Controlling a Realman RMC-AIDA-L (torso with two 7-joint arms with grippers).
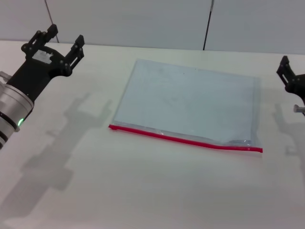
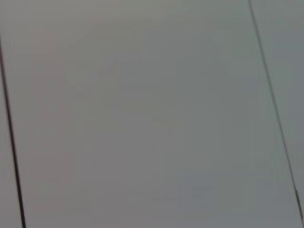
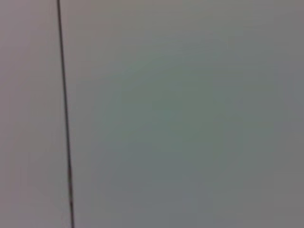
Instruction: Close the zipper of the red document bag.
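Observation:
The red document bag [image 1: 188, 102], a flat translucent pale blue-grey pouch, lies on the white table [image 1: 143, 191] in the head view. Its zipper [image 1: 183, 139] is the bright-red strip along the near long edge, running from lower left to lower right. My left gripper [image 1: 61, 39] hovers at the far left, well away from the bag, open with nothing between its fingers. My right gripper [image 1: 287, 75] shows only partly at the right edge of the head view, clear of the bag. Both wrist views show only grey wall panels.
A grey panelled wall [image 1: 143, 21] with dark seams stands behind the table's far edge. Shadows of the arms fall on the tabletop left and right of the bag.

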